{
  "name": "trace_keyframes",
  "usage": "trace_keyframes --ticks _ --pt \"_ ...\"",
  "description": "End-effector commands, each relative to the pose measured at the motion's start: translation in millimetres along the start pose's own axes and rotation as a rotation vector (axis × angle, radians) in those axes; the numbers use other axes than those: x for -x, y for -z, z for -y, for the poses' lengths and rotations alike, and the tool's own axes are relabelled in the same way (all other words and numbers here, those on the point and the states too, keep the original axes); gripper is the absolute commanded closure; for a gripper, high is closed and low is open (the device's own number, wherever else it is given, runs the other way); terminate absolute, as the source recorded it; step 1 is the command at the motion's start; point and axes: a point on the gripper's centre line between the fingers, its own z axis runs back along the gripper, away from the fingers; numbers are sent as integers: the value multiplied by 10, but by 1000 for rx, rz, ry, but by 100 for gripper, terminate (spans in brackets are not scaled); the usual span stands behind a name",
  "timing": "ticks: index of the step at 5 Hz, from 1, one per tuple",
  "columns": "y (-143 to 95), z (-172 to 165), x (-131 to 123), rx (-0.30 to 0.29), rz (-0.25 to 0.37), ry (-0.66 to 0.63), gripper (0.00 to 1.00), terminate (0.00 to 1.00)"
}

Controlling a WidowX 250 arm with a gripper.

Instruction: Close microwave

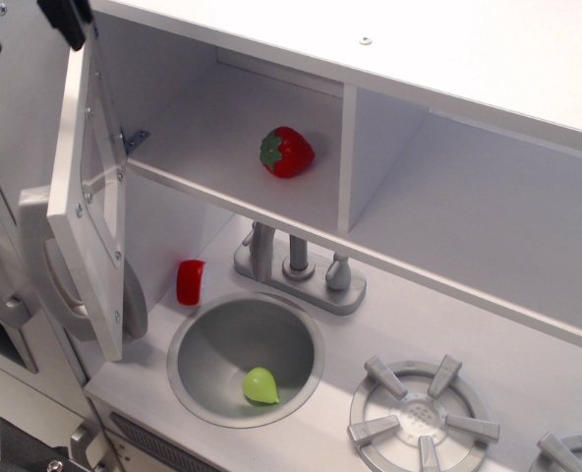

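The microwave [232, 128] is a white box compartment at the upper left of the toy kitchen. Its door [89, 197] stands wide open, swung out to the left and seen nearly edge-on, with its grey handle [60, 280] on the outer side. A red strawberry [287, 151] lies inside on the compartment floor. My gripper [26, 29] is at the top left corner of the view, mostly cut off. Only two black fingertips [67, 18] show, spread apart and empty, just above and left of the door's top edge.
Below the compartment is a counter with a grey faucet [296, 264] and a round sink [247, 359] holding a small green fruit [261, 385]. A red piece [190, 282] stands left of the faucet. A grey burner [424, 413] sits at the lower right.
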Motion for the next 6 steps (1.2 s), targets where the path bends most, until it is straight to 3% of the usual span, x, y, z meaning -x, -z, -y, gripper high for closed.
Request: trace_keyframes --ticks 1,4,5,6 --pt "210 -151 0 -71 -7 4 0 0" --pt "659 272 155 -25 21 -33 0 0" --pt "657 551 149 3 22 -46 0 0" --pt "506 858 119 73 18 -64 0 0"
